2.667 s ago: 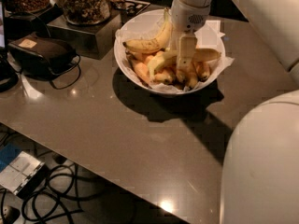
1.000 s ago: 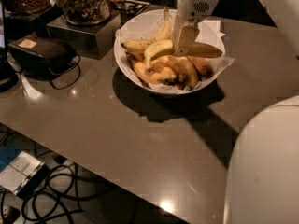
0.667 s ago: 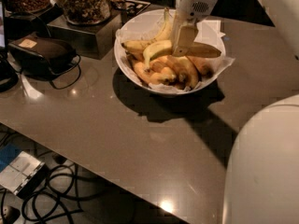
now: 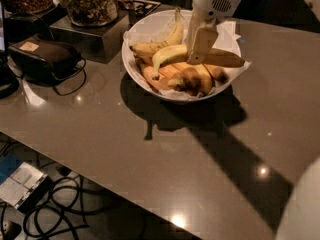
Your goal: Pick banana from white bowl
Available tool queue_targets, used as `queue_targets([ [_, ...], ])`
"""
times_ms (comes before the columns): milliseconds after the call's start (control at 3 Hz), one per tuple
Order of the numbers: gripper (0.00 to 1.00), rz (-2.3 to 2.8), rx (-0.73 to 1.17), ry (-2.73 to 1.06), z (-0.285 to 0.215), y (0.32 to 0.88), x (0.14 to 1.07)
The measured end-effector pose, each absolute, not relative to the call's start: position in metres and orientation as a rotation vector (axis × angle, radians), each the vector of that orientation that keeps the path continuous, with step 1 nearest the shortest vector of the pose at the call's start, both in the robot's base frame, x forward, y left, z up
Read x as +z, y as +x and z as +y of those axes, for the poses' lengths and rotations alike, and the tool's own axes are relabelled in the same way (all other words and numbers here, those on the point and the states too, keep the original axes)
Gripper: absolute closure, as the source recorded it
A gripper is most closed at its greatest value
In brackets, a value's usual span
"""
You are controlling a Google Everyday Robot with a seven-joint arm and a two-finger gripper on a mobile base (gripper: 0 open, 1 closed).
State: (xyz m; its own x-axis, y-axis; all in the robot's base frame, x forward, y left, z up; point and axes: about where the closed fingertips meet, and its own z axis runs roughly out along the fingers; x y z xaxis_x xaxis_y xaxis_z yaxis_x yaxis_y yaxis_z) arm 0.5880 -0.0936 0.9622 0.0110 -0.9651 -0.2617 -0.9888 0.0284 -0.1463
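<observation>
Clutter sits far left of the gripper (image 4: 200,53): a dark pouch (image 4: 45,56), then a jar (image 4: 90,4) on a box. Directly beneath the gripper, the white bowl (image 4: 150,29) holds the other bananas (image 4: 195,79). Its fingers clamp the middle of the banana (image 4: 170,54), which lies roughly level over that pile.

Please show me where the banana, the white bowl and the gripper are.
banana (image 4: 172,54), camera view, its greenish left half.
white bowl (image 4: 150,30), camera view, bare inner wall, left.
gripper (image 4: 198,58), camera view, fingertips over the bowl, shut on the banana.
</observation>
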Motion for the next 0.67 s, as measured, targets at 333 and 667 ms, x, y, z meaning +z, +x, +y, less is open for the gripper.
queue_targets([
  [333, 1.0, 2.01, 0.072, -1.985, -0.0801, 0.5328, 1.0051],
  [667, 1.0, 1.991, 0.06, -1.966, -0.0762, 0.5383, 1.0077],
])
